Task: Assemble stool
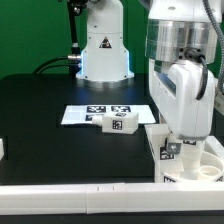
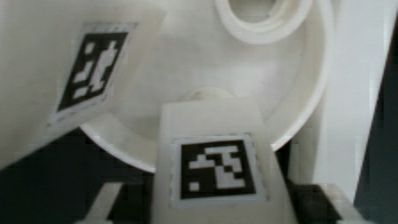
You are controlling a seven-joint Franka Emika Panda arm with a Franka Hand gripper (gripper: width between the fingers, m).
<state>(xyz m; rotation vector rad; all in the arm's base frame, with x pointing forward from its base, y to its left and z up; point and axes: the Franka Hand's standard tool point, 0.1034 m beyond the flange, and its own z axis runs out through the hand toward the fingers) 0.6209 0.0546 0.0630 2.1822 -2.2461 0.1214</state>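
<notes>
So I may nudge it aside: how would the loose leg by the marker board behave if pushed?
The loose leg looks a chunky, flat-sided block lying low, so it would probably slide, not roll or tip. Its white plastic suggests stiff and fairly light. On the smooth black table it may skid and turn if pushed off-centre.

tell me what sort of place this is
Likely a robotics lab bench: a Franka arm works over a black table that carries a marker board and a tagged white stool leg.
</notes>
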